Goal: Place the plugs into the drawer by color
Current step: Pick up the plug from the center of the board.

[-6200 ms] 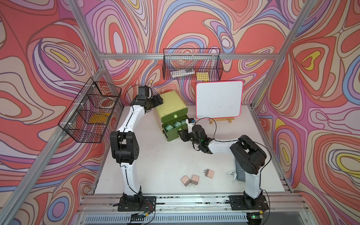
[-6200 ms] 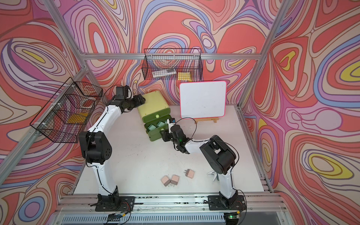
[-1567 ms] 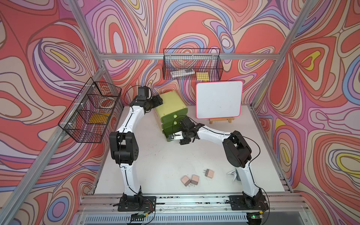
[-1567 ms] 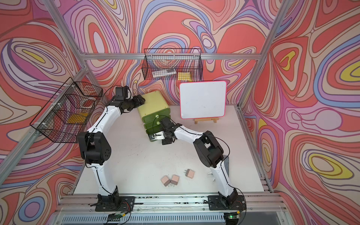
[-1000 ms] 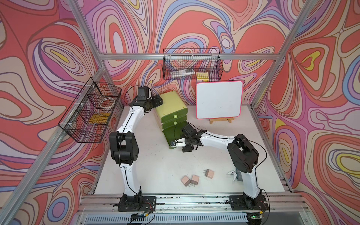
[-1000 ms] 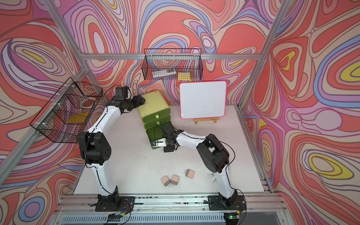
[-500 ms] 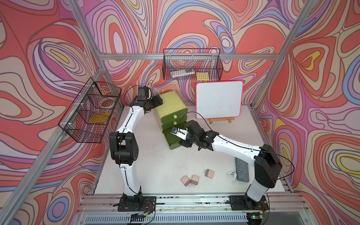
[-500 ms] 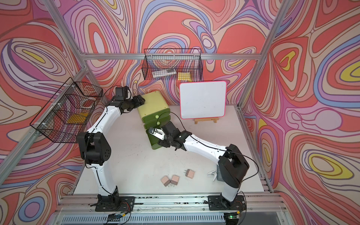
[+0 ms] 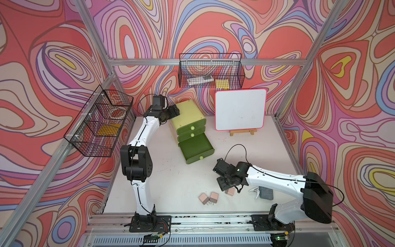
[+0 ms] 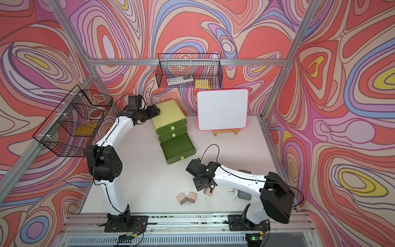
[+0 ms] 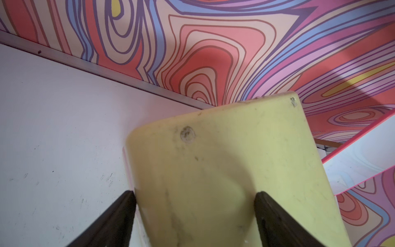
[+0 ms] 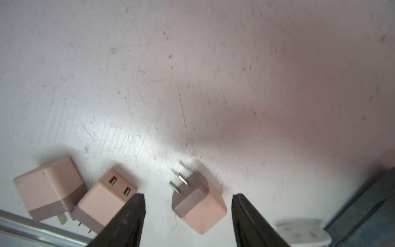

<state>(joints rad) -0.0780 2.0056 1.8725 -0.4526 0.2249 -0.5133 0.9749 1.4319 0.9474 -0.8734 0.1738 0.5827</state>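
Pink-plug pick: right hand (image 9: 227,185), jaws apart, hangs over one plug (image 12: 198,207) near the front edge of the table (image 9: 175,188), two more plugs (image 9: 208,197) beside it; left hand (image 11: 195,196) open at the chest's left side by the back edge, bottom drawer (image 9: 195,145) open; next: lower, close, carry there.

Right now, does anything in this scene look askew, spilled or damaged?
Nothing spilled or damaged. The chest sits turned askew on the table, with its bottom drawer pulled far out and the left pincer open at its left side near the back. Three pink plugs lie scattered near the front edge, pointing different ways.
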